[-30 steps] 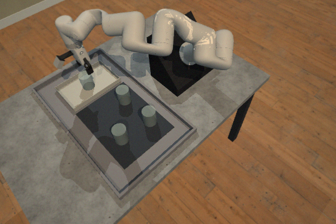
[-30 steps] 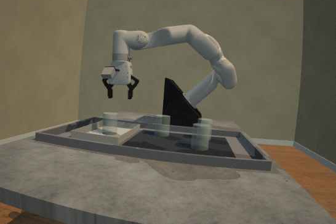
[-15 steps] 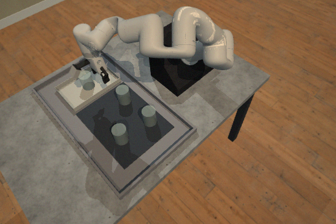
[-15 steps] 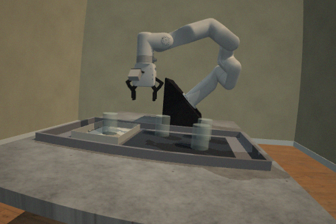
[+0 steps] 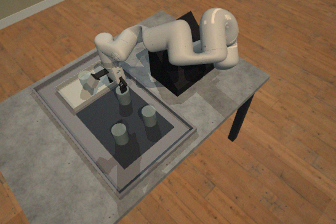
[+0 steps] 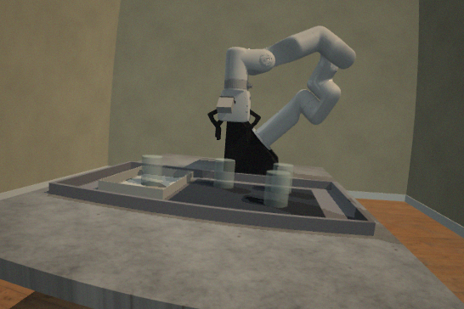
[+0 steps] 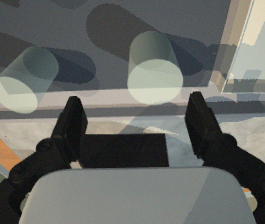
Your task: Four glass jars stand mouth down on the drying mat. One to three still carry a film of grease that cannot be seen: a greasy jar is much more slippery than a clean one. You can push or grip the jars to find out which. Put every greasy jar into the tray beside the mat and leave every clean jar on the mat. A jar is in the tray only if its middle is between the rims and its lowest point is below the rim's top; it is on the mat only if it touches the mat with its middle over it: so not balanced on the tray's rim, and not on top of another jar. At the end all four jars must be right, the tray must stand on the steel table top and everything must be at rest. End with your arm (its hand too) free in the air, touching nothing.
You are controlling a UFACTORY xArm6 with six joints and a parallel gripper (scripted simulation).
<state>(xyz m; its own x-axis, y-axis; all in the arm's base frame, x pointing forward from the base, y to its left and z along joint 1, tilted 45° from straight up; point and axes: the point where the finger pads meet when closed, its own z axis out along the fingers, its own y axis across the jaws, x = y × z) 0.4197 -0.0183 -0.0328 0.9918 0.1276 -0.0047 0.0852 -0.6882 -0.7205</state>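
Note:
The gripper (image 5: 117, 83) (image 6: 234, 134) (image 7: 135, 97) is open and empty, high above the mat's tray end. One glass jar (image 5: 84, 77) (image 6: 152, 169) stands in the cream tray (image 5: 68, 95) (image 6: 132, 190). Three jars stand upright on the dark mat (image 5: 98, 122) (image 6: 195, 194) (image 7: 73, 25). The jar closest to the tray (image 5: 124, 97) (image 6: 224, 173) (image 7: 154, 75) shows ahead of the open fingers in the wrist view. A second jar (image 5: 149, 116) (image 6: 285, 173) (image 7: 23, 82) stands on the robot's side. The third jar (image 5: 120, 135) (image 6: 276, 190) stands on the far side from the robot. No grease is visible.
A low grey rim (image 5: 157, 167) (image 6: 212, 213) surrounds the tray and mat on the table (image 5: 34, 144) (image 6: 170, 243). The black robot base (image 5: 166, 79) (image 6: 246, 152) stands behind it. The tray's side wall (image 5: 93, 98) borders the mat.

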